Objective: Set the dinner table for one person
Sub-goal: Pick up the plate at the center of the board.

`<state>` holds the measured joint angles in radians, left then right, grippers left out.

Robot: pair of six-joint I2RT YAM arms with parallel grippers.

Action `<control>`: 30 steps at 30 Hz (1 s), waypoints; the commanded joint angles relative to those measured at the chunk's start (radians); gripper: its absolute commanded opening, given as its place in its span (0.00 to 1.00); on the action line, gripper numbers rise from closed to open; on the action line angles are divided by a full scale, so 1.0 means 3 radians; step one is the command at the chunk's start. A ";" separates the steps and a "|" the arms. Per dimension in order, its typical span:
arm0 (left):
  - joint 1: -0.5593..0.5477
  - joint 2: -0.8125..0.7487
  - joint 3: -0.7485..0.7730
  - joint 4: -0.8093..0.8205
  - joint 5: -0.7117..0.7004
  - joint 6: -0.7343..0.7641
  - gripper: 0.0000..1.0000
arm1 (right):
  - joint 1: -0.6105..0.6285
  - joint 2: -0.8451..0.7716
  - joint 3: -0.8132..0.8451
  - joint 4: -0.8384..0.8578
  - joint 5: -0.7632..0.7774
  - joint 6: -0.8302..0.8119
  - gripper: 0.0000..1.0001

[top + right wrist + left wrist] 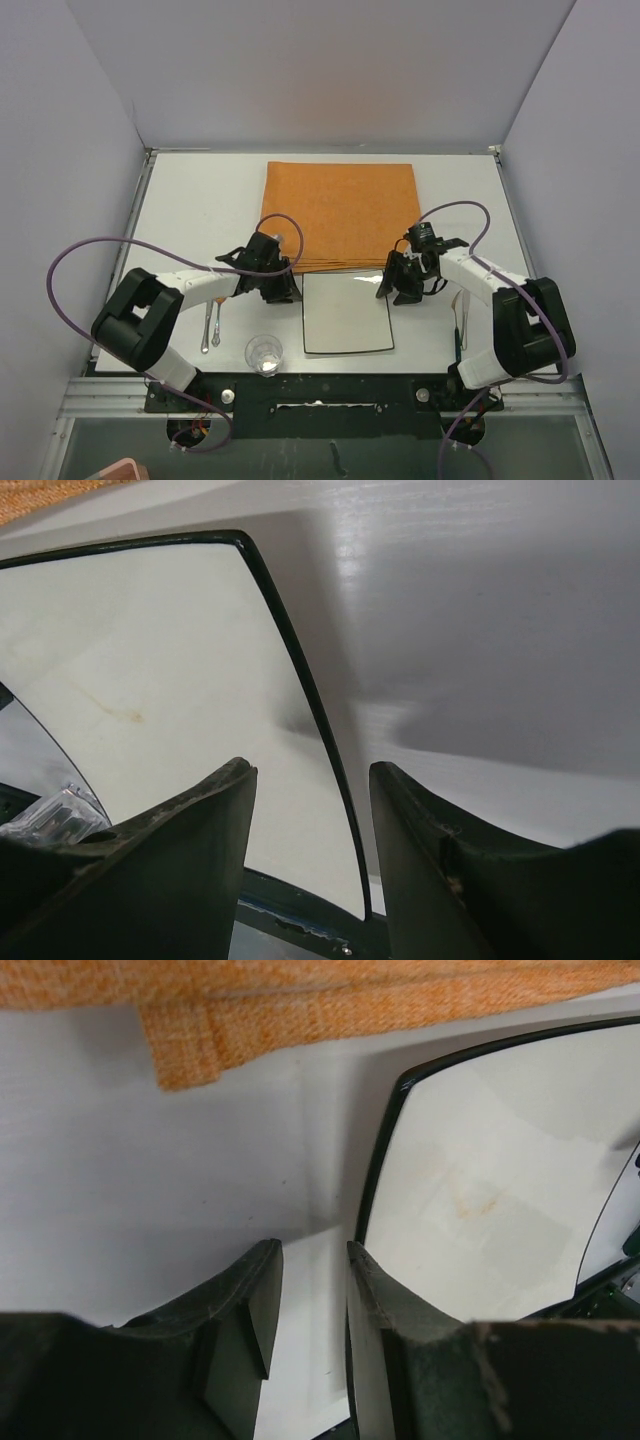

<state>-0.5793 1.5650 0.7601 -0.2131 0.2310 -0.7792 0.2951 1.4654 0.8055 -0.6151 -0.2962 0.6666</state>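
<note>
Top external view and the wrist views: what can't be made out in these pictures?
1. Cutlery beside the right arm: top view, partly hidden by the arm, too small to name.
2. Left gripper and right gripper: wrist views, whether they touch the plate cannot be told.
3. Glass: top view, too small to show any contents.
4. Orange cloth: wrist views, cut off by the top edge.

Orange cloth (340,213), white plate (347,312), glass (264,353)

Soft overhead light is washing the large matte white tabletop (180,210) evenly; wrist views are blurring up close (bottom edges especially), grey shadows darkening it.
</note>
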 commanded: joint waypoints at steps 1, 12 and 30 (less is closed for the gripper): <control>0.0027 -0.0006 -0.0141 0.0328 0.0154 -0.0116 0.31 | 0.0035 0.0082 0.0042 0.0205 0.0001 0.0004 0.50; 0.0009 -0.0092 -0.0243 0.0408 0.0122 -0.0220 0.31 | 0.0044 0.0266 -0.0030 0.0371 -0.0019 -0.0078 0.49; -0.0040 -0.0081 -0.0071 0.0222 0.0027 -0.0089 0.30 | 0.0066 0.0121 -0.0251 0.1057 -0.0550 -0.0043 0.00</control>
<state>-0.5743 1.5536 0.7063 -0.1379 0.2428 -0.8272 0.2939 1.5307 0.7414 -0.4141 -0.3676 0.6365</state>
